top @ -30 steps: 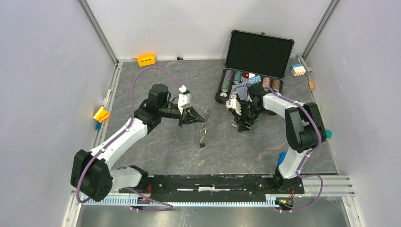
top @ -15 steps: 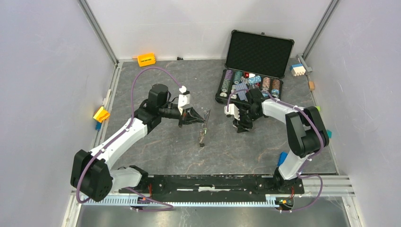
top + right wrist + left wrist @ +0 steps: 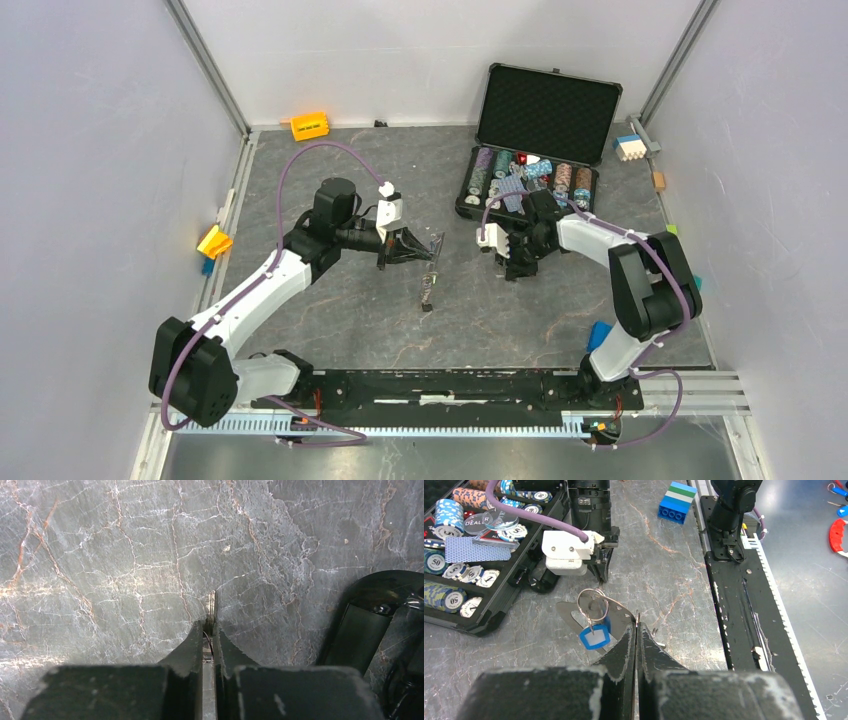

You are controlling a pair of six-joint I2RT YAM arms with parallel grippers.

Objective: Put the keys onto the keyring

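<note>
top view: left gripper (image 3: pixel 416 246) pinches the keyring (image 3: pixel 431 275), chain trailing from its fingertips; right gripper (image 3: pixel 511 266) well apart. left wrist: fingers pressed together on the loop's edge. right wrist: fingers clamped on a thin key (image 3: pixel 213 606), poking past the tips.

The keyring (image 3: pixel 571 614), a flat silver oval loop, is gripped by its edge in the closed left gripper (image 3: pixel 636 630), near the middle of the table. A small round ring (image 3: pixel 578 605) bearing a blue square tag (image 3: pixel 594 636) is threaded on it. Its thin chain (image 3: pixel 430 283) is seen running toward the near side, ended by a small dark fob (image 3: pixel 427 307). One key (image 3: pixel 212 609), seen edge-on as a thin silver strip, is pinched in the right gripper (image 3: pixel 210 630), to the right of the keyring and apart from it.
</note>
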